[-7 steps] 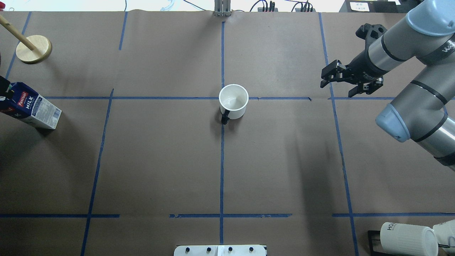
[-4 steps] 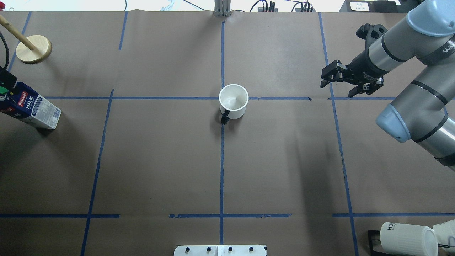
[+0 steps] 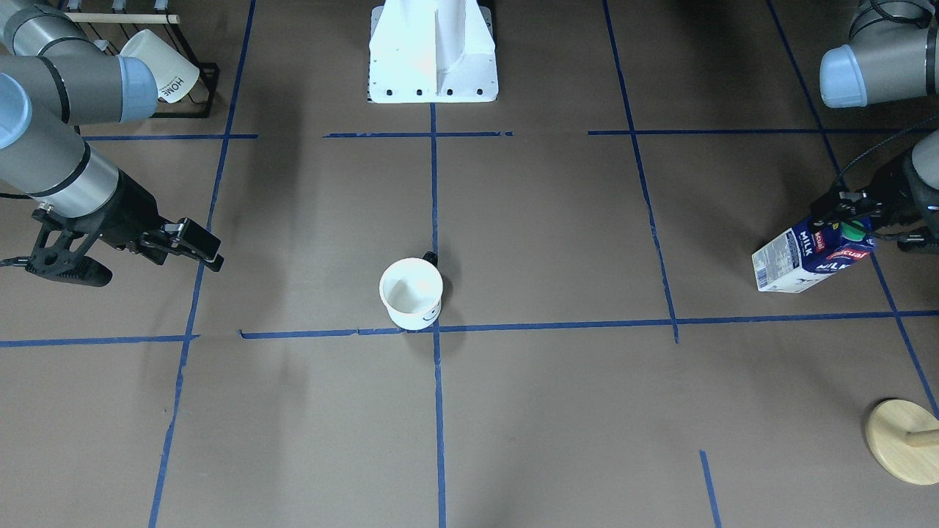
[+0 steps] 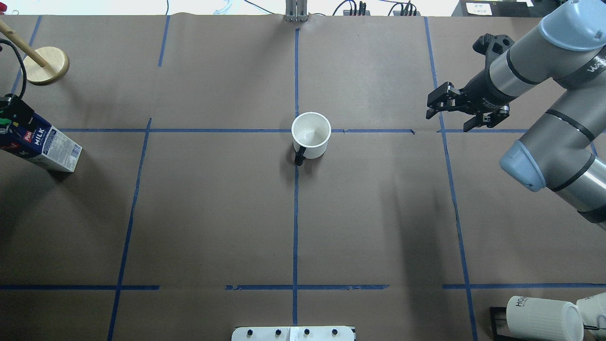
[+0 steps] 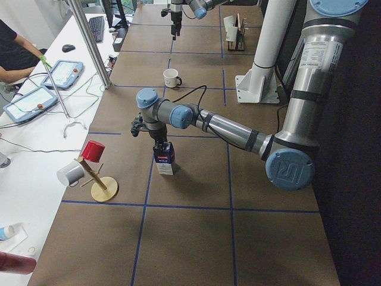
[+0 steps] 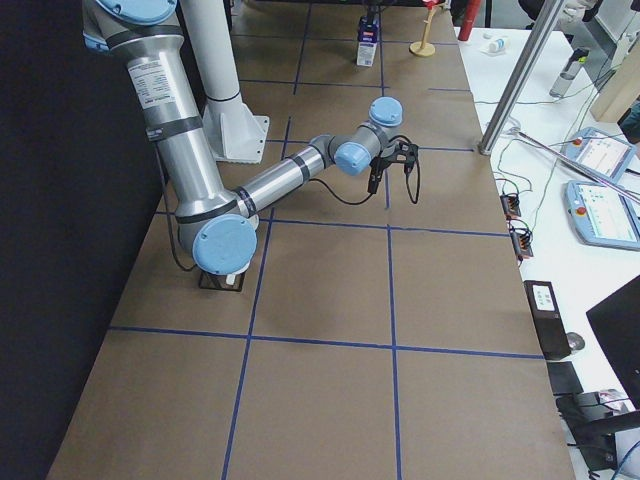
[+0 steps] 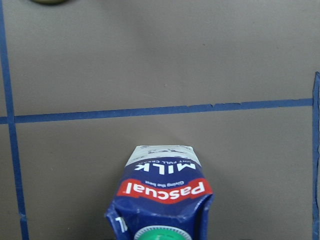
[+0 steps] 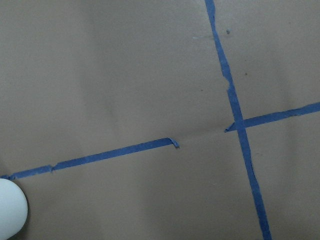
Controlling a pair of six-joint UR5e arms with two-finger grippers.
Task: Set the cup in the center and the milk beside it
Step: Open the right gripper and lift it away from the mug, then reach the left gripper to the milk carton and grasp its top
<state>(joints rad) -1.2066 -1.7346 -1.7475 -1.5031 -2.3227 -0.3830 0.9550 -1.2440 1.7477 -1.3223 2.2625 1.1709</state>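
Overhead exterior shows the cup (image 4: 311, 135) upright at the table's (image 4: 213, 213) central tape crossing, the milk (image 4: 47, 149) well apart at far left; left gripper (image 3: 849, 213) sits at its gable top, clamped or not I cannot tell; right gripper (image 4: 447, 114) hangs spread, empty; a shallow pinch on that sloped top could slip, toppling the carton.
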